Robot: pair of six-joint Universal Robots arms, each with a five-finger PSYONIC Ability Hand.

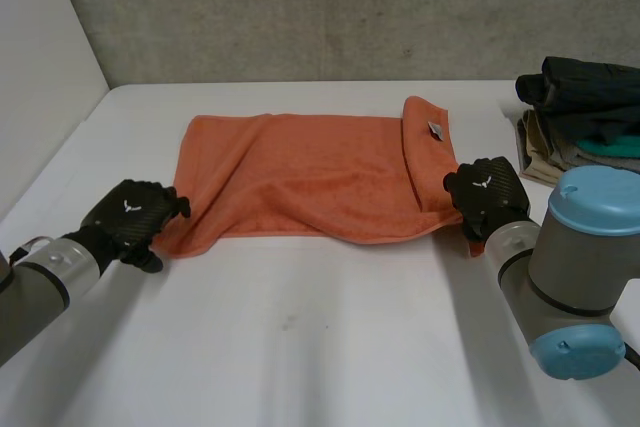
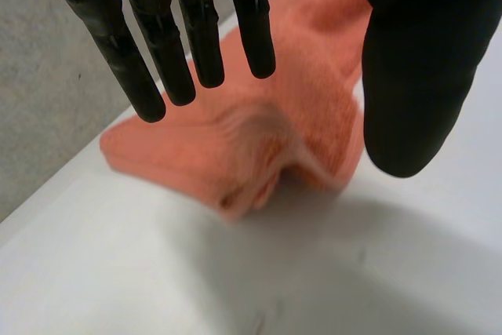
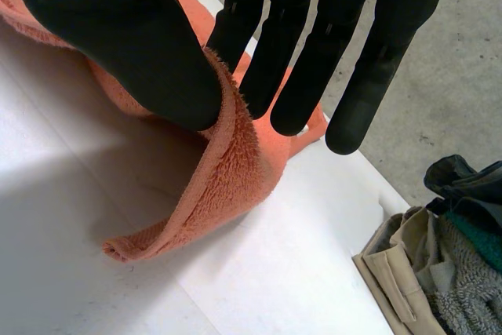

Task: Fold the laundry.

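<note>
An orange towel [image 1: 310, 182] lies folded across the middle of the white table [image 1: 300, 347], with a small white label [image 1: 436, 130] near its far right corner. My left hand [image 1: 130, 222] hovers at the towel's near left corner. Its fingers [image 2: 196, 29] are straight and spread from the thumb, and the bunched corner [image 2: 267, 147] lies on the table under them, free. My right hand [image 1: 487, 192] is at the near right corner. There its thumb [image 3: 133, 45] pinches the towel's edge [image 3: 227, 170] against the fingers, lifting it a little off the table.
A pile of folded clothes [image 1: 585, 117], dark, beige and teal, sits at the table's far right, close beside my right hand [image 3: 439, 256]. A grey wall runs behind the table, and a white panel [image 1: 40, 67] stands at the left.
</note>
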